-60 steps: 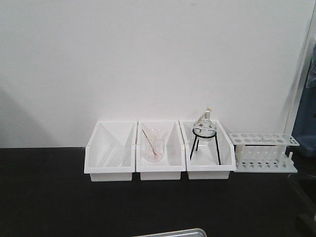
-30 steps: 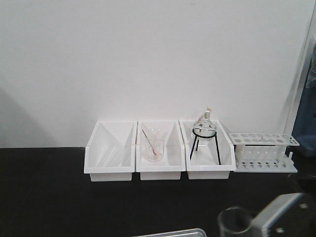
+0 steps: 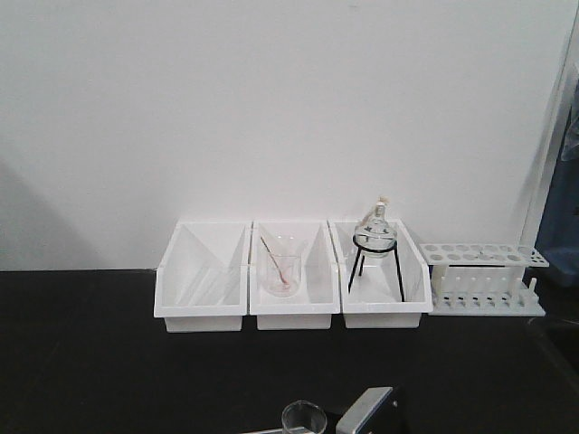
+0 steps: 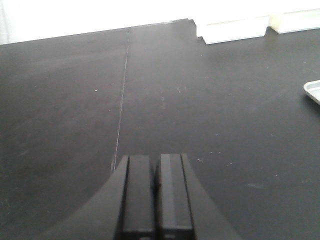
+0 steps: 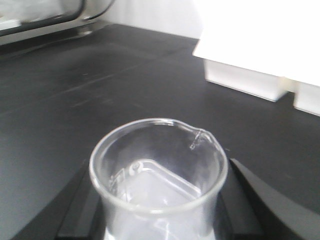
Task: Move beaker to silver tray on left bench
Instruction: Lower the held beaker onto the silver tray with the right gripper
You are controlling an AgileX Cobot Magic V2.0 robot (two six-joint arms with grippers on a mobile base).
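The beaker [image 5: 159,170], a small clear glass with a pouring lip, stands upright between the black fingers of my right gripper [image 5: 159,202], which is shut on it. The front view has the beaker [image 3: 303,418] at the bottom edge, and the right gripper [image 3: 366,411] just to its right. A rounded corner of the silver tray shows through the beaker's bottom, so the glass is over the tray; whether they touch I cannot tell. The tray's corner [image 4: 313,91] lies at the right edge of the left wrist view. My left gripper [image 4: 155,167] hovers shut and empty over the black left bench [image 4: 75,100].
Three white bins [image 3: 204,276] line the wall. The middle one holds a flared glass with a pink-stained rod [image 3: 280,267], the right one a flask on a black tripod [image 3: 374,244]. A white tube rack [image 3: 486,278] stands at the far right.
My right gripper has carried the beaker leftward and lower in the front view, from the bottom right to the bottom middle. The left gripper's earlier position is not shown.
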